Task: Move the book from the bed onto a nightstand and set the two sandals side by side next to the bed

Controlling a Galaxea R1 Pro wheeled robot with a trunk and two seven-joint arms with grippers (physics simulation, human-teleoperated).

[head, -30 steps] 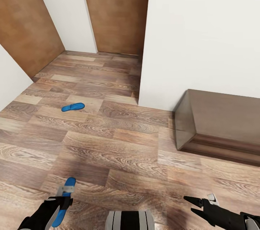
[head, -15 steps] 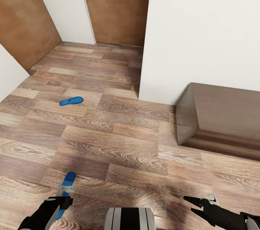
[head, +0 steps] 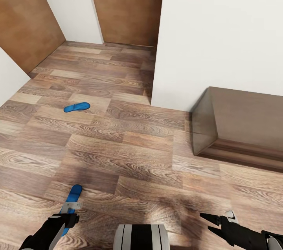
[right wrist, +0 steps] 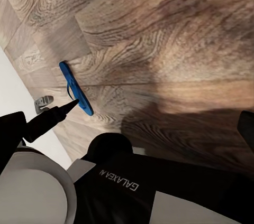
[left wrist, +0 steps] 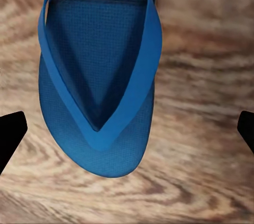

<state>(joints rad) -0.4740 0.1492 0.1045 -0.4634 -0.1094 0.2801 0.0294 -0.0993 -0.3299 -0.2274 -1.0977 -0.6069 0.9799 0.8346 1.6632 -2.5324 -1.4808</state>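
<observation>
You are on the wood-plank floor (head: 141, 151) with a long dark cabinet (head: 243, 124) well off to the side of your right jaws (head: 207, 218), and neither sandal is yet placed by any bed, so, as I judge it, nearly the whole task is left, book included. Your left jaws (head: 71, 207) stand apart with the near sandal (left wrist: 98, 71) lying flat on the floor between and below them, ungripped, while the far sandal (head: 77, 107) lies well ahead of them; your right jaws are also apart and hold nothing.
</observation>
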